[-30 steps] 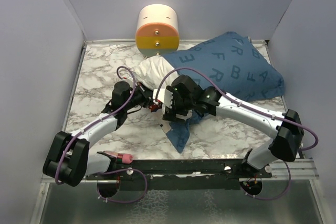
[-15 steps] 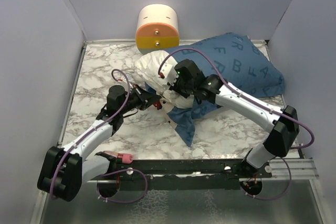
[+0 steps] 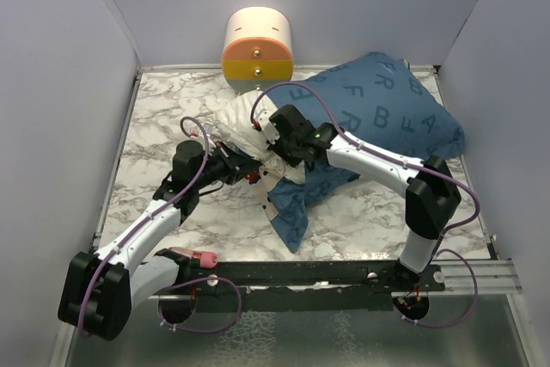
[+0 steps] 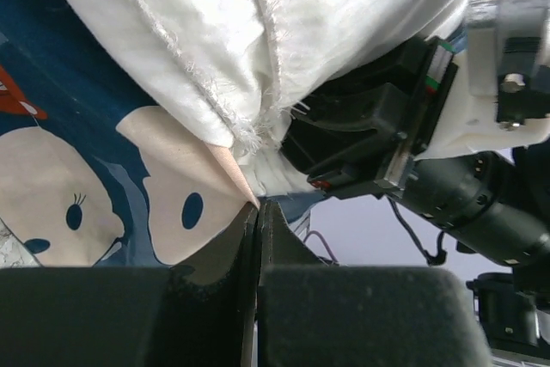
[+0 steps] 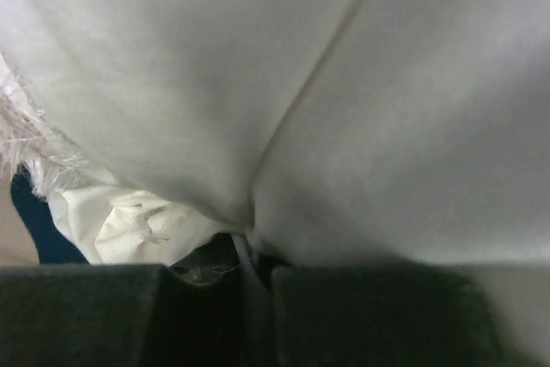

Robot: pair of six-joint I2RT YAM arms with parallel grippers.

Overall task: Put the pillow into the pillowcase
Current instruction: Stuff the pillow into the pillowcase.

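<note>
Snapping shut a moment ago, the right gripper now pinches the bare end of the pillow, which juts at nine o'clock from the pillowcase; the left gripper pinches the hem, ready for stuffing.

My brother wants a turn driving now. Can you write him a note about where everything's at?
Left tool: shut, pinching the pillowcase edge at its opening.
Right tool: shut on a fold of the pillow.
Done: most of the pillow is inside, lying on the table.
Left to do: one white end sticks out; push it in and pull the case over it.
</note>
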